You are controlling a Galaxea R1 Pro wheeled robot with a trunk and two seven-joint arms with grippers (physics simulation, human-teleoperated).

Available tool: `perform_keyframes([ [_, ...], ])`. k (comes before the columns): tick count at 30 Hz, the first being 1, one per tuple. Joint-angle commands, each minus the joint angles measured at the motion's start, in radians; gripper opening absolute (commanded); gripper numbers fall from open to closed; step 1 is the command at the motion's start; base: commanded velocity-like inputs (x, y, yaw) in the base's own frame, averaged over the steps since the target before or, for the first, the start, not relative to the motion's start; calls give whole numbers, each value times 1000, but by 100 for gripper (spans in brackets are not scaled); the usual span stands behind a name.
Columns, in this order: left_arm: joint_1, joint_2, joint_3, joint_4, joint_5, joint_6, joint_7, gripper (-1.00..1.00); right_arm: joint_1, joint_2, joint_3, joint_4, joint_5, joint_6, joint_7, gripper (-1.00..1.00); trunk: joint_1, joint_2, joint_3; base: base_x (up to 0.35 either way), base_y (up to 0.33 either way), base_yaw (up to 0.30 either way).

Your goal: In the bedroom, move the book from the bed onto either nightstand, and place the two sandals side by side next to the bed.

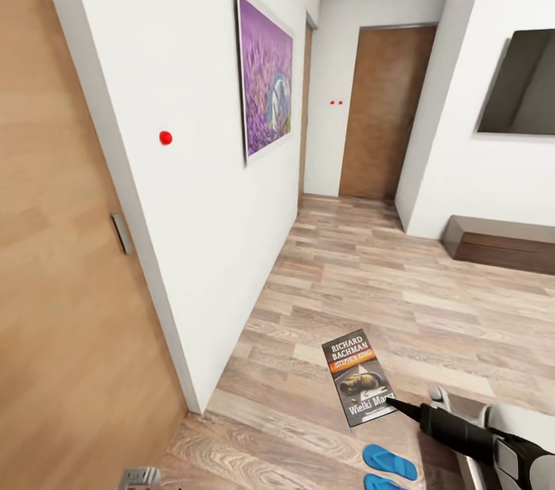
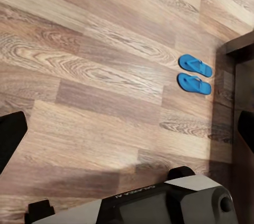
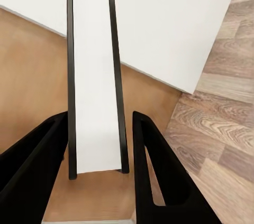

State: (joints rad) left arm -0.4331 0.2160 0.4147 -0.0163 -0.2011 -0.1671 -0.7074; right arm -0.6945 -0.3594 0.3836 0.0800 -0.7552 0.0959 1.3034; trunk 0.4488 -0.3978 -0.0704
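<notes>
At your far left in the head view stands a tan wooden door (image 1: 54,243), and beside it a white wall (image 1: 193,166) carrying a small red dot (image 1: 165,138) and a purple framed picture (image 1: 266,78). Past that, the hallway ends in another brown door (image 1: 385,112). To your right a dark screen (image 1: 520,85) hangs on the wall above a low dark bench-like cabinet (image 1: 501,243).

Low in that view, your right gripper (image 1: 397,405) holds the book (image 1: 359,376) by its lower edge, cover facing up, above the wood-plank floor (image 1: 385,274). The cover text reads "Richard Bachman" over an orange band. Just below the book lie the two sandals (image 1: 389,463), bright blue, on the floor close to your base.

The left wrist view gives you what the head view cuts off: both sandals (image 2: 194,74) whole, lying side by side and nearly touching, near a dark furniture edge (image 2: 241,44). Your left gripper's dark fingers (image 2: 10,137) sit at opposite edges of that picture, spread wide with nothing between them.

The right wrist view shows the book edge-on (image 3: 95,71), a pale page block between dark covers, pinched between the right gripper's black fingers (image 3: 159,176), with white wall and tan door behind.
</notes>
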Motion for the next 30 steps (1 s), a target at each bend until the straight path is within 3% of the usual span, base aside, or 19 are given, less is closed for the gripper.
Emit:
perform_keyframes([
  [1, -1, 0, 7, 1, -11, -6, -1, 100, -2, 0, 5, 3, -10, 10, 5, -100, 1, -2, -2, 278, 138, 0],
  [12, -1, 0, 7, 1, -11, -6, -1, 100, -2, 1, 5, 3, -10, 10, 5, -100, 1, -2, -2, 138, 51, 0],
  [30, -1, 0, 7, 1, -11, -6, 0, 100, -2, 0, 5, 3, -10, 10, 5, -100, 1, -2, -2, 323, 1, 0],
])
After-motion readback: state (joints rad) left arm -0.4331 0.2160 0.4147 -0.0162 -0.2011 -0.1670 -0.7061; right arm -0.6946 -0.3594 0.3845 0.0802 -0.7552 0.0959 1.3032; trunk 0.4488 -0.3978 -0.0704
